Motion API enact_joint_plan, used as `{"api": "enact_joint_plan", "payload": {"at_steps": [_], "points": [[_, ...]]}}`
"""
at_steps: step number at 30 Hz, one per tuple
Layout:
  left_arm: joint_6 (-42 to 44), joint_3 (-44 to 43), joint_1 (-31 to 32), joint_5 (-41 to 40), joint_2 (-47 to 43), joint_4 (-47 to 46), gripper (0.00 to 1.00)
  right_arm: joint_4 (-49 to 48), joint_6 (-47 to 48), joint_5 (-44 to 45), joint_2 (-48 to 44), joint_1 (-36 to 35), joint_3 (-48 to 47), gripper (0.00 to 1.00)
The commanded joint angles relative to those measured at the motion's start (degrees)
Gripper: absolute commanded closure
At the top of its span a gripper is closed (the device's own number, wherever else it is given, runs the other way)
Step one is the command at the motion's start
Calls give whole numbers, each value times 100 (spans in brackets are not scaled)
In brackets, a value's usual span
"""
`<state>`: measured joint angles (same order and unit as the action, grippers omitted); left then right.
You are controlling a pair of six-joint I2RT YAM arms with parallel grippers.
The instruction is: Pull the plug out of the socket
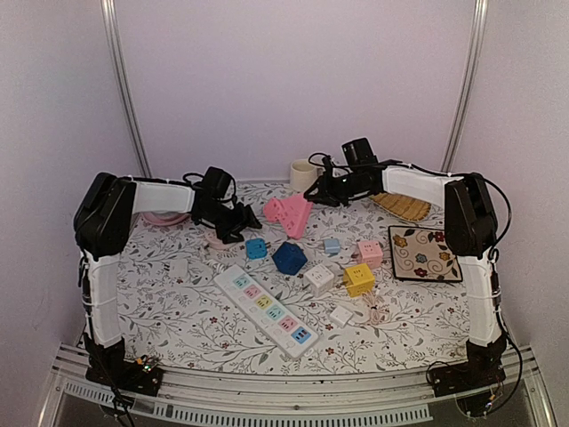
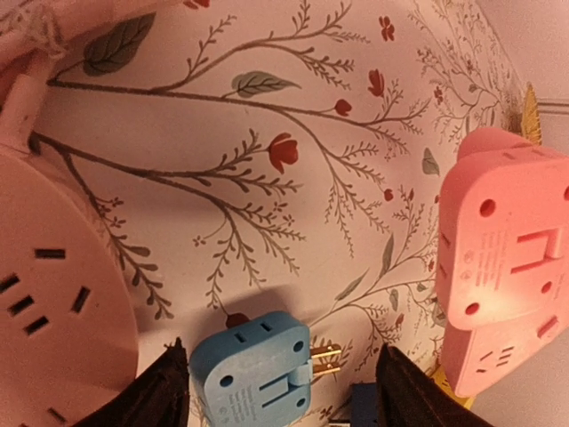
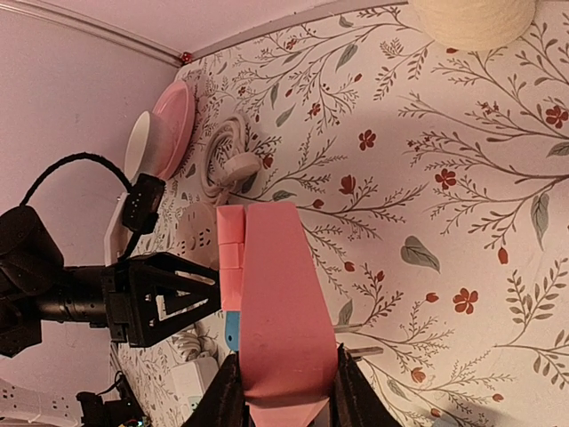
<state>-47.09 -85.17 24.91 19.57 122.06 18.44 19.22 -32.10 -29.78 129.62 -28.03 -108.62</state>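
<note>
A large pink plug adapter sits between the fingers of my right gripper, which is shut on it. A smaller pink plug is joined to its left end. In the top view the adapter is held just off the table, left of the right gripper. My left gripper is open, with its fingers on either side of a small blue plug and not touching it. The blue plug lies loose on the cloth with its prongs free. A round pink socket lies to the left of it.
A long white power strip lies at centre front. A dark blue cube, white cube, yellow cube and pink cube sit mid-table. A cup, woven mat and floral coaster are at back right.
</note>
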Motion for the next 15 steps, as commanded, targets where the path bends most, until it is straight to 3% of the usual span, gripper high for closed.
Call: {"api": "enact_joint_plan", "payload": {"at_steps": [1,15], "points": [[91,-170,-12,-63,-398,64,28,-261,-83,-303,-415,52,-305,96],[-1203,250,-205,1182,-825,-1872,25,-821,-666,-1157,-541,52,-337,96]]}}
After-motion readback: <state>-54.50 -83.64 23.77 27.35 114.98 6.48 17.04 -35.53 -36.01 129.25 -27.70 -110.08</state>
